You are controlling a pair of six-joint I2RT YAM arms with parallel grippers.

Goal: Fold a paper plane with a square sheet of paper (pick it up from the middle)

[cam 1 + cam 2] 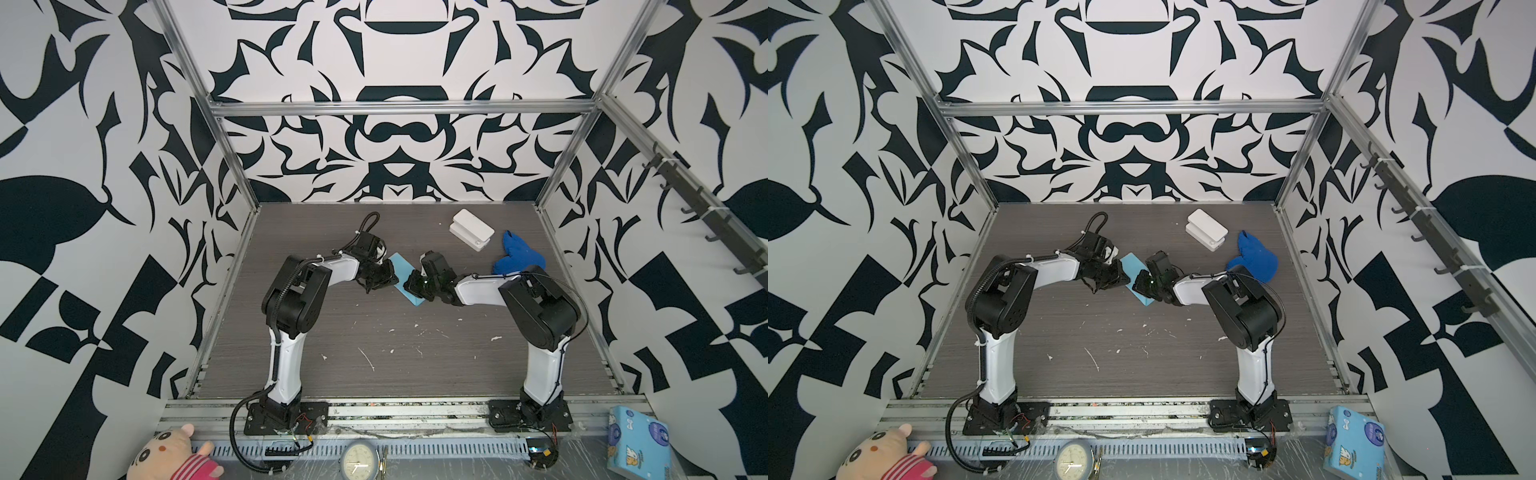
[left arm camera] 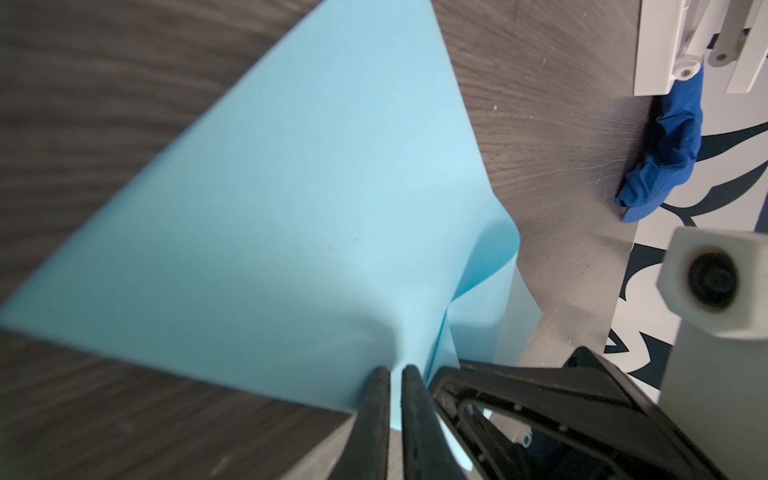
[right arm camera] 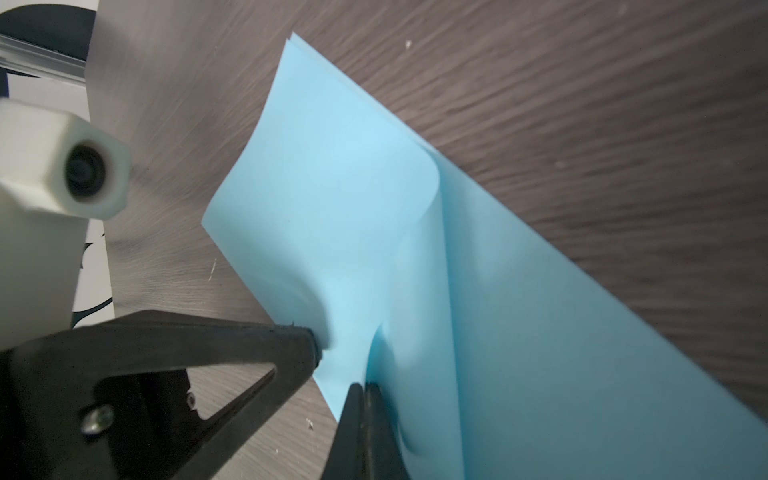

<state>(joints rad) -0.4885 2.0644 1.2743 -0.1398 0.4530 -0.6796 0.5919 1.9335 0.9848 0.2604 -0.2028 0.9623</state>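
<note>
Light-blue square sheet of paper [image 2: 291,208], doubled over: probably featherlight, limp, tearable; pinch both layers lightly. Left end effector [image 2: 392,372]: resting on it; right end effector [image 3: 363,388]: clamped on it.

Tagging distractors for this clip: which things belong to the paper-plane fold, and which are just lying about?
In use: square sheet of paper, held down by left gripper and pinched by right gripper.
Lying about: royal-blue cloth, white plastic device, plush toy, dial clock, printed cardboard box.
</note>
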